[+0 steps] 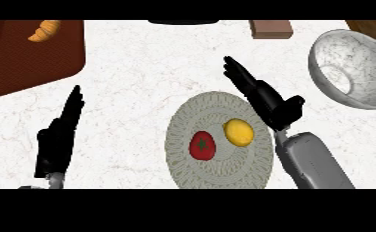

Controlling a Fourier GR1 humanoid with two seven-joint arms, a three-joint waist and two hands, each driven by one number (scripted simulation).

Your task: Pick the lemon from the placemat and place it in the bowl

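Both hands open: left hand (57, 139) resting, my right hand (268, 99) beside lemon (238, 132) on placemat (183, 126), reaching; next I drop onto it, then bowl (327, 69)

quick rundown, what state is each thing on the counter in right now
yellow lemon: on the round grey woven placemat, not held
red tomato: on the placemat, left of the lemon
marbled grey bowl: tipped toward view, nothing in it
orange croissant: on the dark brown board
right hand: open, beside the lemon
left hand: open, resting
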